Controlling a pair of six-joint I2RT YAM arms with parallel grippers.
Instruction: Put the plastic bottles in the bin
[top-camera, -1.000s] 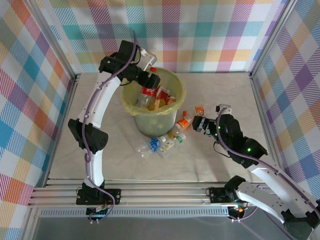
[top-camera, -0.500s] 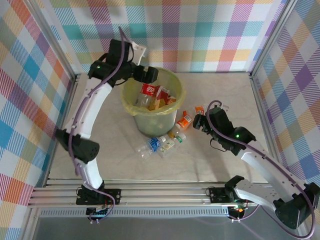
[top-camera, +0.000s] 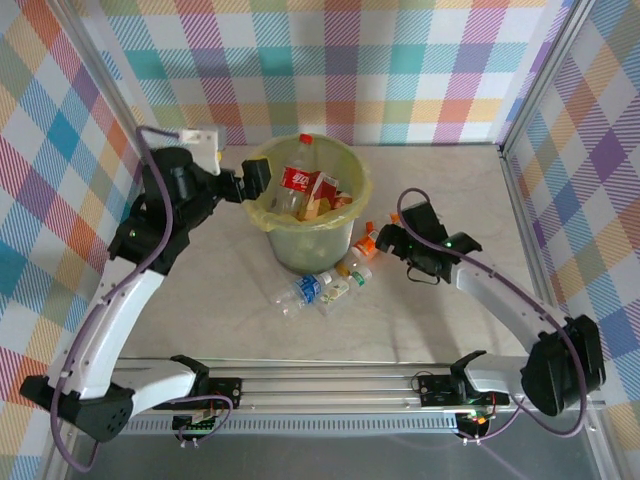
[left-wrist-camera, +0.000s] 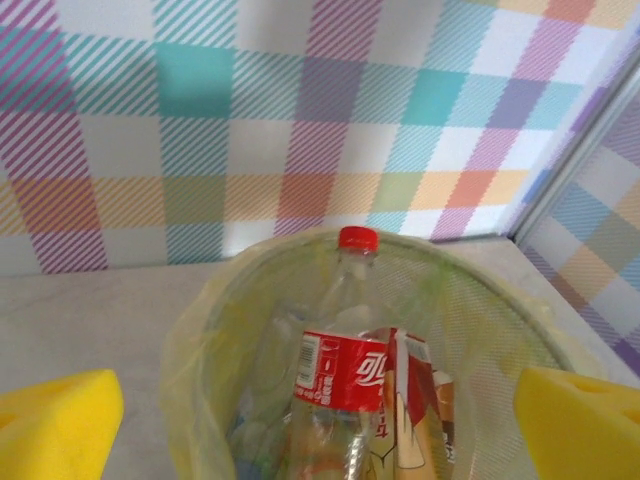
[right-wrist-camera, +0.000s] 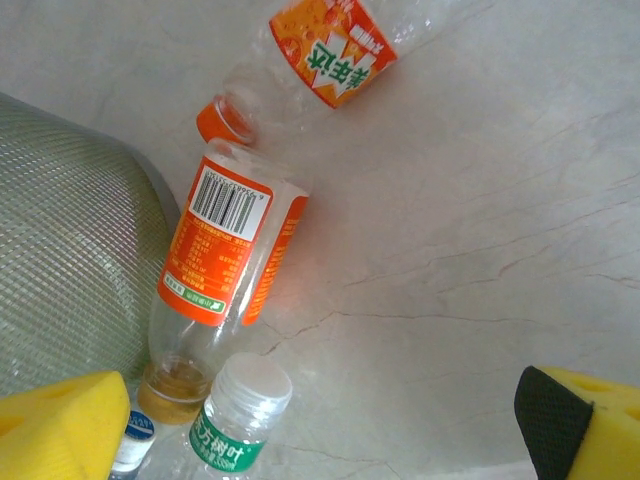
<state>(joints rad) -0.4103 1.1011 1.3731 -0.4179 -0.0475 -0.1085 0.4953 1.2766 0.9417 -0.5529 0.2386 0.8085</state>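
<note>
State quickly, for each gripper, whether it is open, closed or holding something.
Left gripper: open, empty, beside the bin rim.
Right gripper: open, empty, over an orange-labelled bottle.

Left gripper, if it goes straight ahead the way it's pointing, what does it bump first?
The left gripper would most likely hit the red-labelled bottle standing in the bin, dead ahead. The bin's near rim sits lower, so it probably clears that, though depth is hard to judge.
</note>
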